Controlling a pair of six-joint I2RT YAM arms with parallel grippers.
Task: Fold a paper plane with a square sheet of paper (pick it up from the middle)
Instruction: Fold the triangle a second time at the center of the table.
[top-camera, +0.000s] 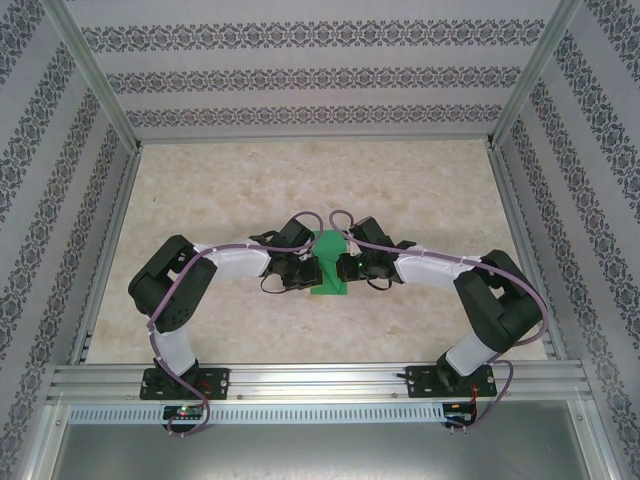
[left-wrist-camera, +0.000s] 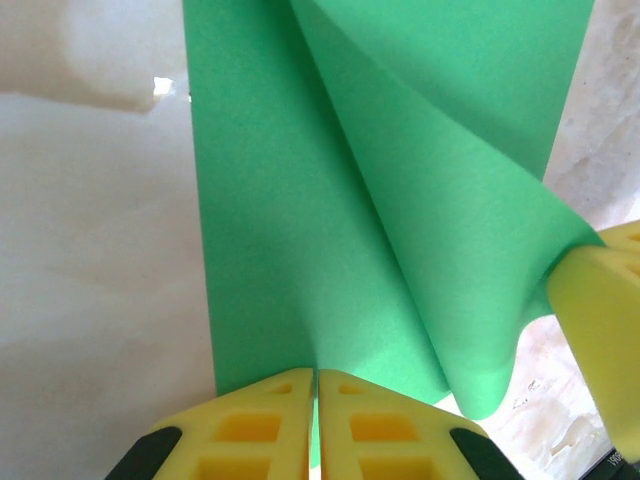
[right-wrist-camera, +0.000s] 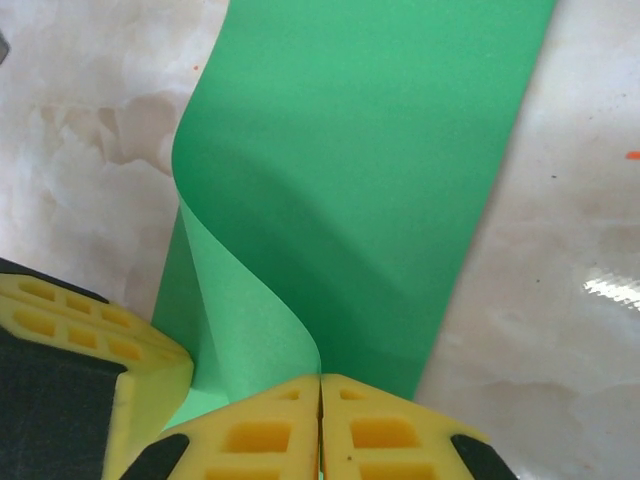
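While both arms fold in over the middle of the table (top-camera: 200, 180), left arm (top-camera: 175, 290) and right arm (top-camera: 500, 300) meet nearly nose to nose, with the square sheet of paper (top-camera: 328, 268) caught between them. The sheet is not flat: from each claw it runs forward as a green strip, and one flap curls up and over sideways toward the opposite claw. Part of it touches the table. The left claw (left-wrist-camera: 315, 375) is pinched together on the near edge of the sheet, and the paper disappears into the seam between its pads. The right claw (right-wrist-camera: 320, 380) has the same grip, jaws closed on the sheet's edge. From the left wrist, a pad (left-wrist-camera: 600, 320) of the right claw sits just to the right, touching the curled flap. Risks, as I judge them: both grips are thin edge pinches, so any pull apart could tear the sheet or slip it out of one claw. The curl has no set line, so pressing it now would put the crease off centre. The claws are close enough that a small inward move bumps the pads and crumples the flap.
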